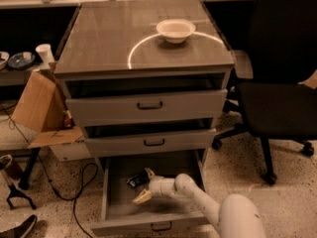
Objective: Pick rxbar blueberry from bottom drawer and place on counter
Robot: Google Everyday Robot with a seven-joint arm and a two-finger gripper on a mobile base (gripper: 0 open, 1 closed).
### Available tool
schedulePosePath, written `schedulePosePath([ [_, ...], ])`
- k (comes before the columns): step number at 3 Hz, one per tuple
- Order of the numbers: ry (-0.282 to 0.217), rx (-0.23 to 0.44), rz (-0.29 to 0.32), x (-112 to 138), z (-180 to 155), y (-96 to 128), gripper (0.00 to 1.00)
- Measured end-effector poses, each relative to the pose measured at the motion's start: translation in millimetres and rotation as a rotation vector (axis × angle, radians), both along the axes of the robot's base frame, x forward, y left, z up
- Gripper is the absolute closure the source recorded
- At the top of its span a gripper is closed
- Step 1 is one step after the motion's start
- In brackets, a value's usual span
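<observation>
The rxbar blueberry (134,181), a small dark wrapped bar, lies in the pulled-out bottom drawer (115,216), left of its middle. My gripper (144,185) is down inside the drawer, right beside the bar on its right. Its pale fingers (141,198) are spread open, one behind and one in front of the bar's right end, holding nothing. The white arm reaches in from the lower right. The counter (99,38) above carries a pale circular arc.
A white bowl (175,29) stands on the counter at the back right. The two upper drawers (148,105) are slightly open. A black office chair (277,98) stands to the right, a cardboard box (37,105) and cables to the left.
</observation>
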State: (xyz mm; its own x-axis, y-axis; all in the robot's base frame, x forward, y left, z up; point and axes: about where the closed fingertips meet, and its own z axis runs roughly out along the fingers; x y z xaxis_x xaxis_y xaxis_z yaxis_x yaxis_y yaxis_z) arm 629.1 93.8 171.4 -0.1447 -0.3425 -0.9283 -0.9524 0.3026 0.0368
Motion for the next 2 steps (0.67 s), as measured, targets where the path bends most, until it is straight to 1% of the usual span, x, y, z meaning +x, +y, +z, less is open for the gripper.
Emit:
schedulePosePath([
  [1,-0.032,0.027,0.01,19,-11,28,0.0],
  [2,-0.101,-0.012,-0.007,46,-9,43,0.0],
])
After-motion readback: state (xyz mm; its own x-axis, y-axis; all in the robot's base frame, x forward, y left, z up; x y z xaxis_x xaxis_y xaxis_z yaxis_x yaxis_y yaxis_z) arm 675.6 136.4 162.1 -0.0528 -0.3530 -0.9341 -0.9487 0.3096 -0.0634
